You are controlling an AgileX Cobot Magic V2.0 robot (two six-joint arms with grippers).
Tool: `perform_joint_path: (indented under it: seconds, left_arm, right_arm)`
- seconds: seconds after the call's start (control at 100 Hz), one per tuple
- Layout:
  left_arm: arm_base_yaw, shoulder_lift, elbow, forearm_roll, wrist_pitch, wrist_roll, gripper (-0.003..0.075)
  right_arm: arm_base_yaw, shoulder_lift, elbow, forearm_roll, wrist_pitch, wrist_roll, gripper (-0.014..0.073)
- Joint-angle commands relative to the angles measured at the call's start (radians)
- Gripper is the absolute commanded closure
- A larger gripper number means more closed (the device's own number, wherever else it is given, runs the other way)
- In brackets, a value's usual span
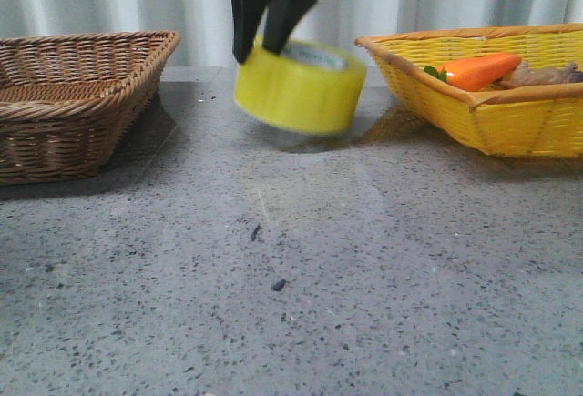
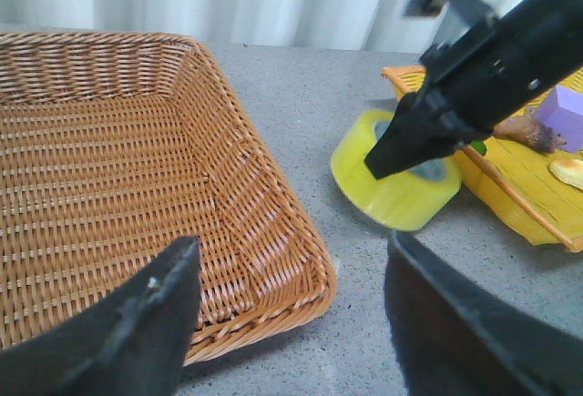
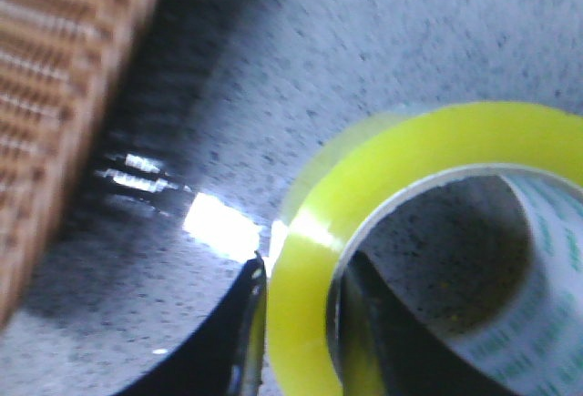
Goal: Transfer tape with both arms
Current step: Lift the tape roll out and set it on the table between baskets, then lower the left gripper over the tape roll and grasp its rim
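Grey speckled bench [image 1: 364, 259], wicker basket [image 1: 82, 96] left. Tape [image 1: 301, 86] hanging tilted over mid-bench, rim pinched by right fingers [image 1: 269, 27]. Left fingers [image 2: 291, 323] spread, near basket. Risk: thin one-wall grip, roll swinging, slipping before handover.

Both arms are matte black: the right gripper [image 1: 262, 36] ends in long tapering fingers [image 2: 401, 146] under a boxy housing trailing a thin dark cable, while the left gripper [image 2: 291, 309] has broad, blunt fingers [image 2: 155, 319].
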Motion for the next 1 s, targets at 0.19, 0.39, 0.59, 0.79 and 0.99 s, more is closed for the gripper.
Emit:
perform_joint_path:
  seconds: [0.19,0.39,0.59,0.79,0.99]
  left_arm:
    - [-0.009,0.009,-0.033,-0.035,-0.064,0.002,0.0356]
    - [-0.047,0.044,-0.036,-0.092,-0.086,0.121,0.0456]
    - [-0.128,0.185,-0.107,-0.217,-0.121,0.270,0.0465]
    - [-0.237,0.424,-0.281,-0.213,-0.092,0.359,0.0463]
    - [-0.281,0.684,-0.530,-0.198,0.010,0.365,0.0367]
  right_arm:
    - [-0.002,-0.131,-0.035,-0.003,-0.021,0.000,0.0188]
    - [-0.002,-0.378,-0.035,-0.005,-0.014,-0.003,0.0538]
    - [-0.002,-0.674,0.062,-0.009,-0.063,-0.021,0.0650]
    - [-0.002,-1.014,0.379,-0.044,-0.167,-0.021,0.0650]
    - [-0.002,-1.353,0.774,-0.069,-0.425,-0.019,0.0650]
